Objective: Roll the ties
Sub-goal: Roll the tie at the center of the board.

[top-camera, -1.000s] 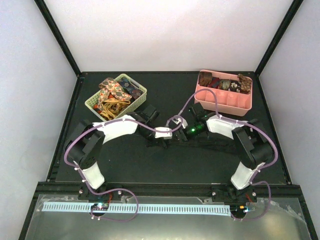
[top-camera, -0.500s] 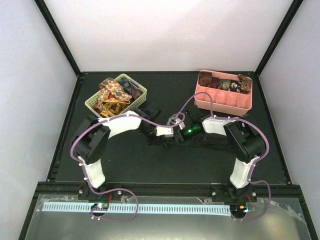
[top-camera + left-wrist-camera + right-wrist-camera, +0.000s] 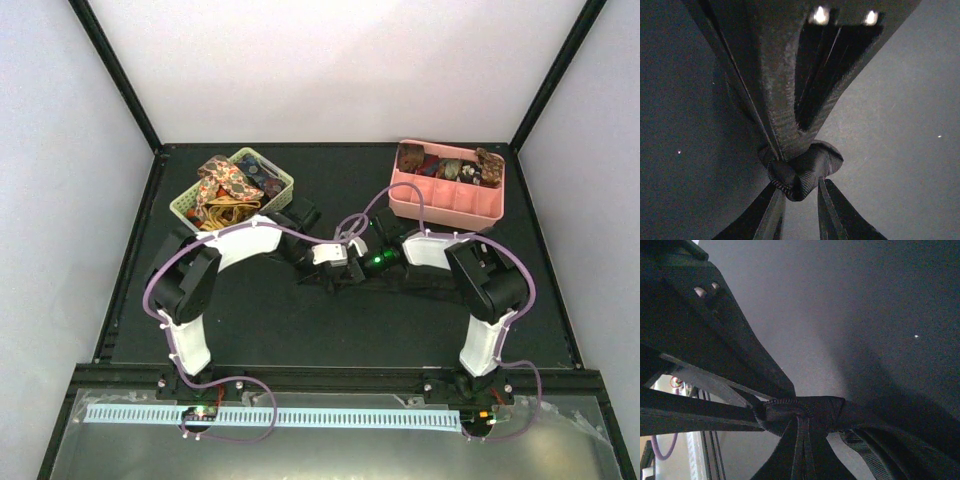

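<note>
A dark tie [image 3: 425, 289] lies as a strip across the black mat, its left end wound into a small coil [image 3: 807, 167]. My left gripper [image 3: 799, 186] has that coil between its two fingertips, which stand a little apart on either side of it. From the opposite side, my right gripper [image 3: 802, 422] is shut on the same coil [image 3: 822, 410], and the tie's tail [image 3: 875, 455] trails off to the right. In the top view the left gripper [image 3: 328, 272] and the right gripper [image 3: 347, 268] meet at mid-table. More ties [image 3: 225, 185] fill a green basket.
The green basket [image 3: 180, 207] stands at the back left. At the back right a pink divided tray [image 3: 450, 208] holds several rolled ties [image 3: 450, 168]. Purple cables [image 3: 365, 215] loop over both arms. A black frame edges the mat.
The right gripper has closed onto the coil. Both arms have drawn in toward the middle, the right one shifting left. The left gripper is opening to let go of it.
</note>
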`<state>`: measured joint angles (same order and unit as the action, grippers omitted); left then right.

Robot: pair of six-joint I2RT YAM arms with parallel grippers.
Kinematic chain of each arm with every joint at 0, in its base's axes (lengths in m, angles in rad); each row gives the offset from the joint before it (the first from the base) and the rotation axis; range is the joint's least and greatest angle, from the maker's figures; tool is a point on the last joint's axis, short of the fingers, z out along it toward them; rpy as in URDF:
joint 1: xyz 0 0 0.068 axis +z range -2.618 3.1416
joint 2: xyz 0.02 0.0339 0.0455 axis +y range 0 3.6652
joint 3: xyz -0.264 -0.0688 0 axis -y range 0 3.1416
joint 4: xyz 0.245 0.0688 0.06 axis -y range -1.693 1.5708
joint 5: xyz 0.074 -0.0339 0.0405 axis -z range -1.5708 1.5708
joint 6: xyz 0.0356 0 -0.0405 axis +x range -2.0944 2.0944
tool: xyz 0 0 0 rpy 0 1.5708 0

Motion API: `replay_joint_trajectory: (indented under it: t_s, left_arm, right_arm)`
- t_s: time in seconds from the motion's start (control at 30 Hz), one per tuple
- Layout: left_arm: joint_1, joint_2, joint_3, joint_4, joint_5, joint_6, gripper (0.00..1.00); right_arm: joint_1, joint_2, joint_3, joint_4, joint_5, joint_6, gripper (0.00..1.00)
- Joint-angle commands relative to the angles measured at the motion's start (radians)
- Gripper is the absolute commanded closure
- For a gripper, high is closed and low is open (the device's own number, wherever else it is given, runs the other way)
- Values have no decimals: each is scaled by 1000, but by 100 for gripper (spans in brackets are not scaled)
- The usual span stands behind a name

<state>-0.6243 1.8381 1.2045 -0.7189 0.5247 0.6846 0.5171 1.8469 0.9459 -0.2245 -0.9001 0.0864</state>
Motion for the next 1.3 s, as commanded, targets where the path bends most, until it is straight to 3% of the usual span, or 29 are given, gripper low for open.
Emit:
replay_joint_trajectory:
  t_s: [0.0,0.17,0.3,0.43,0.53,0.77,1.0,1.27]
  left_arm:
    - [23,-19,19,14,106,-42,76]
    - [52,-142,-100,183,162,-96,40]
    - [55,-285,-259,448,177,-126,15]
    - [55,-417,-503,808,221,-109,5]
    - [54,-429,-632,1064,266,-131,3]
    - [50,-250,-676,1390,227,-250,4]
    - [27,-54,-647,1586,225,-275,9]
    - [10,74,-668,1819,217,-298,9]
  right_arm:
    - [-6,-2,15,4,1,-14,98]
    - [-48,-6,16,-36,-93,-23,98]
    - [-70,11,26,-71,-159,-38,98]
    - [-110,49,66,-158,-199,-92,98]
    - [-146,80,90,-228,-252,-134,98]
    - [-198,142,127,-338,-305,-219,98]
    - [-213,158,137,-407,-342,-285,98]
    - [-220,150,153,-496,-403,-352,99]
